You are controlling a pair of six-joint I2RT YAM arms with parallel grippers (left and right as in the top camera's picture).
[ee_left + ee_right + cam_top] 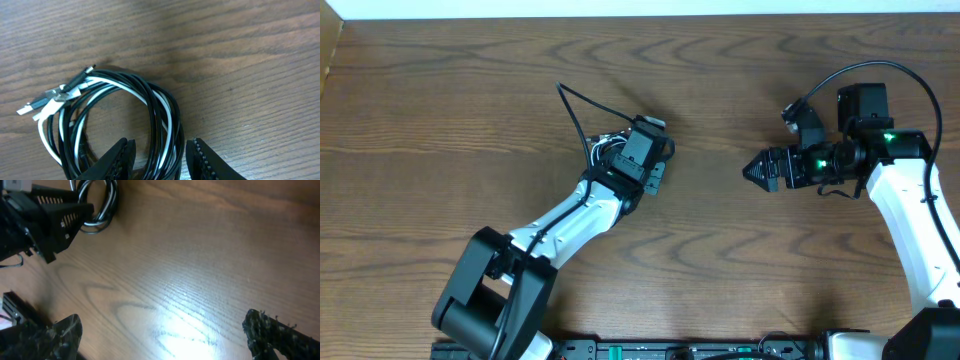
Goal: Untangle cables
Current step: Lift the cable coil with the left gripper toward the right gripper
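Note:
The cables (131,91), one black and one white, lie wound into one small coil on the wooden table. Their end plugs (37,105) stick out at the coil's left. My left gripper (161,145) is open, and its jaws straddle the coil's right-hand strands without clamping them. From overhead, the coil (603,148) peeks out beside the left gripper (620,152), and the left arm's own black wire runs up and left. My right gripper (752,170) hovers well to the right, open and empty (162,322). In its view the coil (100,205) sits far at the top left.
The wooden table (740,280) fills every view, with its far edge (620,10) along the top. The right arm's thick black wire (880,68) arcs above its wrist. The left arm's base (490,300) stands at the front left.

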